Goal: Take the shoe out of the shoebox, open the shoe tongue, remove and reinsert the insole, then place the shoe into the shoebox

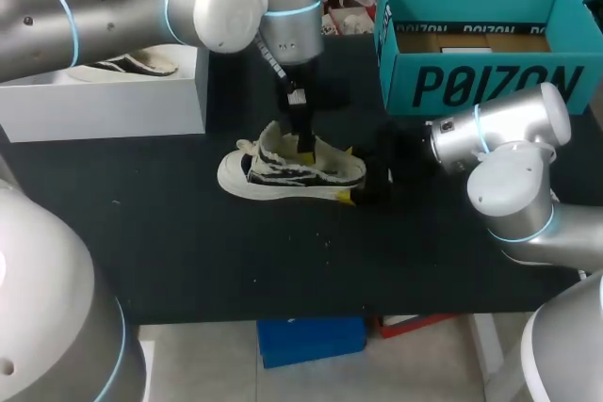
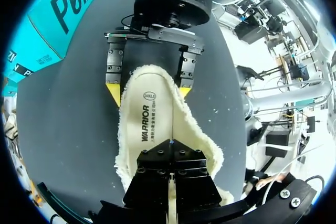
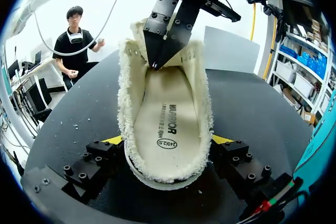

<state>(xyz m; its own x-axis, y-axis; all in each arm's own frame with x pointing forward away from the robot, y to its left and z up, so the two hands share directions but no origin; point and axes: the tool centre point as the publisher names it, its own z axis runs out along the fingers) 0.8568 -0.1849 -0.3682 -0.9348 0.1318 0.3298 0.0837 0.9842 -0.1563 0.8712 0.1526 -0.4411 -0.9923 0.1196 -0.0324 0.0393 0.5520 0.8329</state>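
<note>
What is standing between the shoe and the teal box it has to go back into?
Nothing visible. Only bare black table lies between the shoe and the shoebox; the box's front wall is what it must clear.

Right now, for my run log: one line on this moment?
shoe on table | right gripper shut on shoe | left gripper shut, inside shoe

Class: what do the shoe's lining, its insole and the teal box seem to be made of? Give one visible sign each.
The lining looks like cream fleece, probably synthetic: fuzzy pile fringes the shoe opening. The insole seems fabric-faced foam: smooth, matt, printed. The box looks cardboard: teal outside, plain brown inside.
</note>
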